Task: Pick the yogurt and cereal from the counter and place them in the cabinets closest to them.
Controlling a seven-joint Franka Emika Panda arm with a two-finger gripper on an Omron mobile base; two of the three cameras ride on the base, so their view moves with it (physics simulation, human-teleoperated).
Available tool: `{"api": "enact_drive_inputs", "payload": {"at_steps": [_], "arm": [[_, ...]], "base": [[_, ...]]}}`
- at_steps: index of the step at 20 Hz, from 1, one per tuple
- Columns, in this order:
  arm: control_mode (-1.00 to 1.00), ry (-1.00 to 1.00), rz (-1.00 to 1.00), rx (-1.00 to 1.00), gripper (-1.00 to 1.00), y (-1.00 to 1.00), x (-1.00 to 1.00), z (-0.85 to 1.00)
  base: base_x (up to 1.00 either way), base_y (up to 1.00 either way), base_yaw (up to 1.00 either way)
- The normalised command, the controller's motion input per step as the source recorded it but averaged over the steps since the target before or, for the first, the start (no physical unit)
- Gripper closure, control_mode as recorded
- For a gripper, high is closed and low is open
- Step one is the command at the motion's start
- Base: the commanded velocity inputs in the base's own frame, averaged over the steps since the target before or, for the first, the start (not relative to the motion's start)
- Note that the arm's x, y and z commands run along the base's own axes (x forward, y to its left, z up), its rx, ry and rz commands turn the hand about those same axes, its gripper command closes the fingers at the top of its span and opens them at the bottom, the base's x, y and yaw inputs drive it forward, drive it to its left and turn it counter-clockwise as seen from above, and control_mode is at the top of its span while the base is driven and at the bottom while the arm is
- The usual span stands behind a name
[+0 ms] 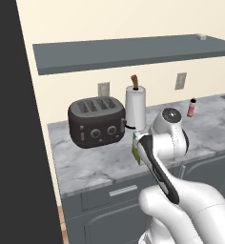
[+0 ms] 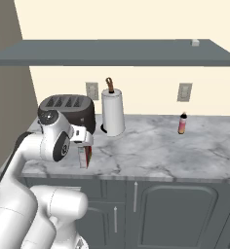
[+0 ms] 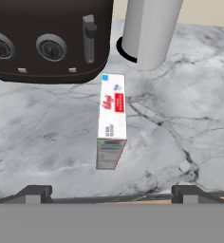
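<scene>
Cereal (image 3: 111, 121) box stands upright on the counter (image 3: 190, 123), just in front of the toaster (image 3: 47, 38) and near the paper-towel roll (image 3: 149, 31), touching neither. In hand view I look down on its narrow white top with red print, straight below my pincer (image 3: 112, 193). My fingertips (image 3: 35, 193) sit far apart at the bottom of that view, so the pincer is spread wide, pinching nothing, box still ahead of the tips, clear of both. Left base view: a green sliver of the box (image 1: 135, 151) peeks out beside my wrist, mid-counter (image 1: 86, 167), forward of the toaster (image 1: 95, 121) and roll (image 1: 135, 107). Right base view: red side of the box (image 2: 86, 156) shows under my hand, near the counter's (image 2: 161, 151) front edge, toaster (image 2: 68, 112) behind it, roll (image 2: 113, 113) to the side. Slim pink-red bottle (image 2: 182, 123) stands well apart along the counter, same in left base view (image 1: 191, 107). Yogurt (image 2: 195, 43) looks like the small pale thing on top of the cabinets (image 2: 112, 52) slab, far end; too small to be sure; also seen in left base view (image 1: 200, 36) on the slab (image 1: 124, 52).
</scene>
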Motion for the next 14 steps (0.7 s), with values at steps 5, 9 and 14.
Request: {"api": "enact_drive_inputs", "payload": {"at_steps": [5, 9, 14], "arm": [[-1.00, 0.00, 0.00, 0.00, -1.00, 0.00, 0.31, -0.03], [-1.00, 0.00, 0.00, 0.00, -1.00, 0.00, 0.26, -0.05], [-1.00, 0.01, 0.00, 0.00, -1.00, 0.00, 0.19, -0.07]], "base": [[0.00, 0.00, 0.00], [0.00, 0.00, 0.00], [0.00, 0.00, 0.00]]}}
